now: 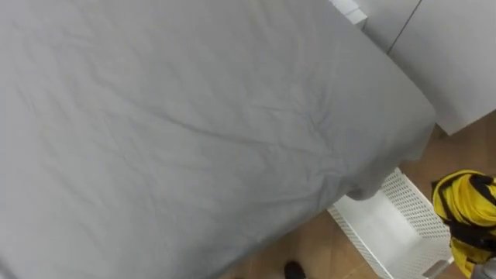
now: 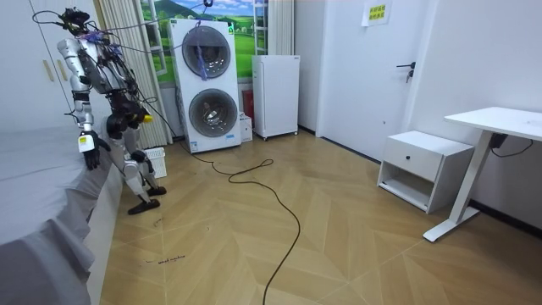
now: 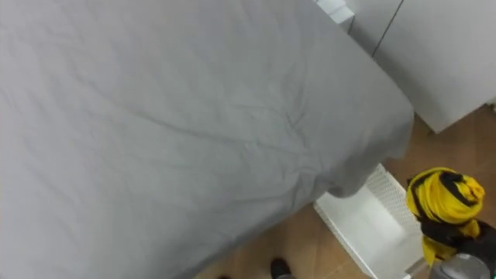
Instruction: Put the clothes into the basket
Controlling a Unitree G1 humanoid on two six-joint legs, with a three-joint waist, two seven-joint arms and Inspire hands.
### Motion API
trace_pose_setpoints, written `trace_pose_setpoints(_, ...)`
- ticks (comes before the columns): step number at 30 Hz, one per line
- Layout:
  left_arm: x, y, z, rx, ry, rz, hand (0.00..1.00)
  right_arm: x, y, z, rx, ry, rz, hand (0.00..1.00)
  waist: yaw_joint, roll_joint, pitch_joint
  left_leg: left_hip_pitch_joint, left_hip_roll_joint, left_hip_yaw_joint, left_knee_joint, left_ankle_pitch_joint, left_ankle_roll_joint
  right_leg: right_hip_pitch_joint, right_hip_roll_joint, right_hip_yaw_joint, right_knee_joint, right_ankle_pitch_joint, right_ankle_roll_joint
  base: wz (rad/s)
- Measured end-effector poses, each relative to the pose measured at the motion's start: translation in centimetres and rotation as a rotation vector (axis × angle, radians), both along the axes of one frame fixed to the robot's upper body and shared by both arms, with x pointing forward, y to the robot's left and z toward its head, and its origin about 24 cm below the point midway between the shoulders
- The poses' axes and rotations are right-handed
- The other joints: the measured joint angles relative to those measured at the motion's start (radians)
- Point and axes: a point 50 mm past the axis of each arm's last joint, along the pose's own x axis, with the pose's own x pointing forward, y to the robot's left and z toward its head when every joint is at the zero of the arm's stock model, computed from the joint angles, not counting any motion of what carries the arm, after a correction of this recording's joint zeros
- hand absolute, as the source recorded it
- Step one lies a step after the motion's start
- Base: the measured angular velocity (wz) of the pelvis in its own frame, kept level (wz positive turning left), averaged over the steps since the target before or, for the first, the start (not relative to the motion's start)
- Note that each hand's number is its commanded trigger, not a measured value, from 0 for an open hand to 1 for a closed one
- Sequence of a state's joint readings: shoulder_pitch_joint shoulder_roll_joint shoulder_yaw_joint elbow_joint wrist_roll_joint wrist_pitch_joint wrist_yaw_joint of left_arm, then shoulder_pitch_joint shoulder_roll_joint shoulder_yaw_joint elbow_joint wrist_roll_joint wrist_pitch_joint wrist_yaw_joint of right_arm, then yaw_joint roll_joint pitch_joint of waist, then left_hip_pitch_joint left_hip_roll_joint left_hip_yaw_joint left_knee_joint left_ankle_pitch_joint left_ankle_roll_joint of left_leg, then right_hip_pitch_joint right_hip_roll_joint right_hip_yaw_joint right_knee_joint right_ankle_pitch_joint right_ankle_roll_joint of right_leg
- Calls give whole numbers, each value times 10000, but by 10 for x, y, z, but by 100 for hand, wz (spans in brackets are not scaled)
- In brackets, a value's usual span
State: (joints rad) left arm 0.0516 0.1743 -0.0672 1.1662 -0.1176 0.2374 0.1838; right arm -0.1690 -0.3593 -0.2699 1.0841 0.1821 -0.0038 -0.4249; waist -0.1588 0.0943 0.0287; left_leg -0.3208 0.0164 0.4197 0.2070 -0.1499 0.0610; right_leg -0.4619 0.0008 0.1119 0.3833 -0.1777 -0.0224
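Robot stands at the edge of a bed under a wrinkled grey sheet (image 1: 194,124), at the room view's left. A white perforated plastic basket (image 3: 389,188) sits on the wood floor just beside the bed, partly under the overhanging sheet corner. The task's thing is a bunched yellow garment with black markings (image 3: 446,194). It is in the right hand (image 3: 448,229), low at the right of the eye views, by the basket's outer edge and not yet inside it. Dark fingers look curled round the wad below its bulging top, so I judge the hand clamped on the cloth. The left hand (image 2: 88,146) hangs over the bed edge and is open. Handling, as a judgement: the garment is light, soft and limp, with no stiffness to it, and nothing about it is fragile. Loose folds will droop and may snag on the basket rim or trail outside. The fabric looks smooth, perhaps slippery, so a hold round the thick middle of the bundle seems safer than a pinch at an edge. Looks: bright yellow, crumpled into a rounded ball, with black stripes or lettering across the folds and a tail hanging below the fingers. What kind of garment it is cannot be told.
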Motion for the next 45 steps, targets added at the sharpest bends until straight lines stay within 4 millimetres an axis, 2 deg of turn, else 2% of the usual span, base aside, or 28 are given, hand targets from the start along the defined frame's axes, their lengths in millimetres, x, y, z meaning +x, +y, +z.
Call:
trace_pose_setpoints(4, 17, -5, 1, -161, -219, -131, 0, 2, 4, -6, 213, 536, 57, 99, 281, 165, 11, -433, -74, 1, -4, 115, 60, -475, -82, -56, 160, 16, 15, 5)
trace_pose_setpoints(5, 18, -5, 1, -192, -233, -86, 0, 4, 5, -6, 228, 569, 95, 47, 282, 189, 9, -458, -80, -2, -4, 121, 64, -497, -88, -66, 158, 16, 15, 0)
trace_pose_setpoints(6, 19, -6, 1, -199, -215, -168, 0, 6, 7, -6, 223, 606, 197, 0, 303, 222, 10, -493, -87, -2, -5, 129, 71, -560, -97, -71, 158, 11, 21, 0)
trace_pose_setpoints(11, 26, -7, 1, -214, -273, -240, 0, 14, 9, -4, 230, 551, 313, 0, 324, 263, 31, -680, -114, -144, 48, 143, 90, -651, -235, -423, 136, 4, 30, 7)
trace_pose_setpoints(13, 32, -8, 3, -214, -397, -335, 0, 14, 9, -4, 236, 592, 329, 0, 333, 347, 80, -805, -100, -283, 204, 143, 91, -652, -283, -583, 84, 4, 30, 21)
trace_pose_setpoints(16, 41, -9, 4, -240, -580, -435, 0, 10, 10, -7, 318, 837, 387, 0, 581, 397, 71, -978, -115, -420, 253, 143, 91, -772, -302, -628, 115, 5, 29, 7)
trace_pose_setpoints(19, 45, -10, 5, -298, -701, -412, 0, 9, 10, -9, 450, 871, 482, 0, 623, 491, 68, -1089, -122, -523, 286, 161, 120, -795, -338, -780, 118, 5, 29, 14)
trace_pose_setpoints(29, 46, -11, 5, -393, -777, -62, 0, 2, 11, -13, 524, 1182, 399, 0, 648, 467, 68, -915, -128, -663, 276, 162, 119, -561, -335, -877, 15, 4, 27, 2)
trace_pose_setpoints(31, 44, -10, 5, -392, -753, -56, 0, -1, 10, -14, 531, 1255, 367, 0, 650, 416, 76, -807, -136, -684, 268, 162, 119, -439, -339, -878, -1, -3, 29, 0)
trace_pose_setpoints(34, 42, -5, 5, -276, -808, -49, 0, -15, 8, -20, 564, 1540, 209, 0, 599, 202, 92, -588, -131, -804, 274, 161, 119, -95, -367, -1055, -77, -19, 21, 13)
trace_pose_setpoints(37, 40, 2, 7, -95, -898, -114, 0, -27, 7, -24, 617, 1727, -83, 0, 564, 21, 61, -424, -110, -958, 289, 162, 118, 242, -366, -1236, -267, -19, 18, 17)
trace_pose_setpoints(40, 37, 3, 7, -56, -838, -242, 0, -39, 6, -28, 751, 1843, -415, 0, 588, -47, 47, -28, -89, -1048, 253, 159, 115, 821, -346, -1442, -589, 9, 44, 20)
trace_pose_setpoints(44, 32, 7, 7, -88, -1052, -14, 0, -52, 6, -31, 952, 1715, -756, 0, 604, -195, -24, 475, -124, -1275, -24, 184, 77, 1490, -320, -1714, -969, 54, 67, 22)
trace_pose_setpoints(45, 26, 9, 7, -35, -1047, 13, 0, -56, 9, -34, 1104, 1661, -889, 0, 647, -327, -89, 696, -126, -1294, -148, 214, 53, 1754, -280, -1722, -1121, 109, 51, 8)
